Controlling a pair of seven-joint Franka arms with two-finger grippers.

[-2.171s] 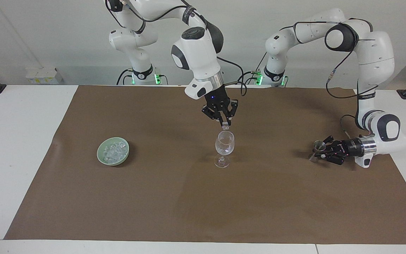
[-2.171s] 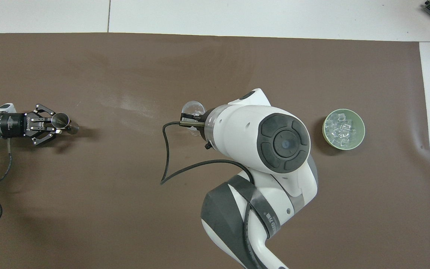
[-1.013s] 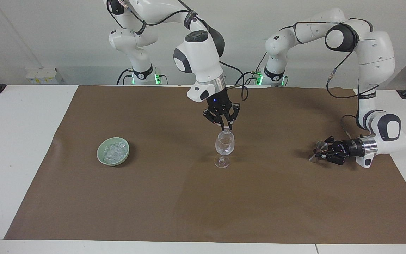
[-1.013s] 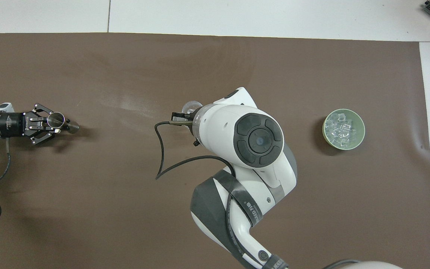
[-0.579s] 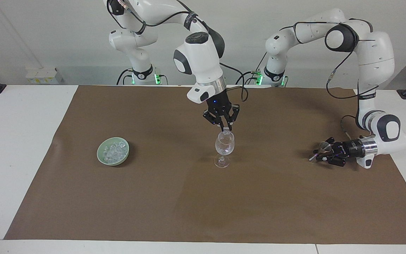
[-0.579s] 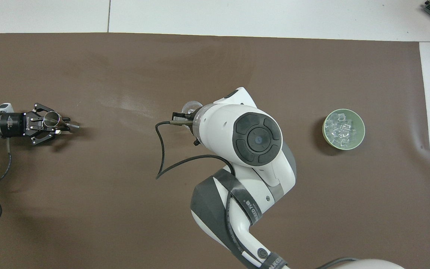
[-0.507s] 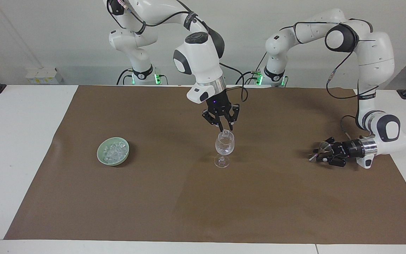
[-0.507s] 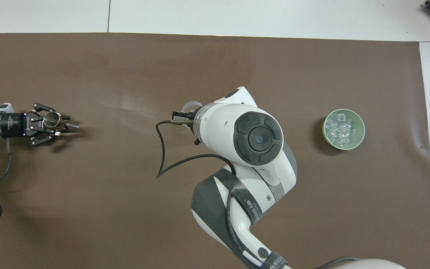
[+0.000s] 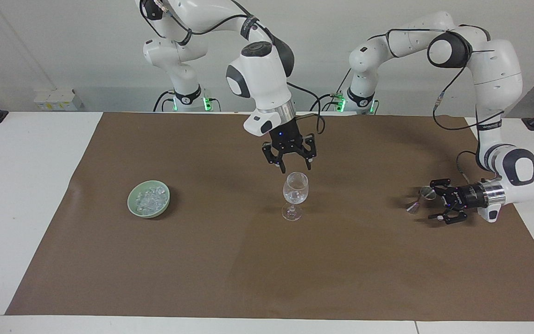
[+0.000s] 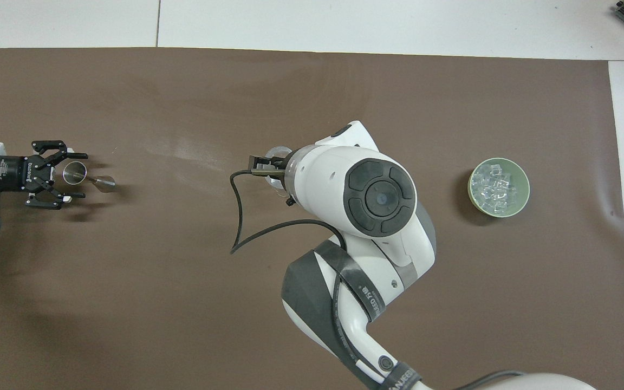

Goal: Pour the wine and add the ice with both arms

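The clear stemmed wine glass (image 9: 295,188) stands mid-table on the brown mat; only its rim (image 10: 277,151) shows in the overhead view, beside the right arm's wrist. My right gripper (image 9: 294,167) hangs open and empty just over the rim. Whether ice lies in the glass I cannot tell. Ice (image 9: 150,198) fills the green bowl (image 9: 132,206) (image 10: 499,187) toward the right arm's end. My left gripper (image 9: 435,199) lies low over the mat, open, with a small metal stemmed cup (image 9: 427,192) standing upright between its fingertips (image 10: 75,173).
The brown mat (image 9: 267,269) covers most of the white table. A black cable (image 10: 236,216) loops from the right arm's wrist over the mat. The right arm's big joint (image 10: 379,197) hides most of the glass from above.
The right gripper opened and let go of the ice chunk it held at the glass rim. The left gripper opened off the metal cup and drew back slightly.
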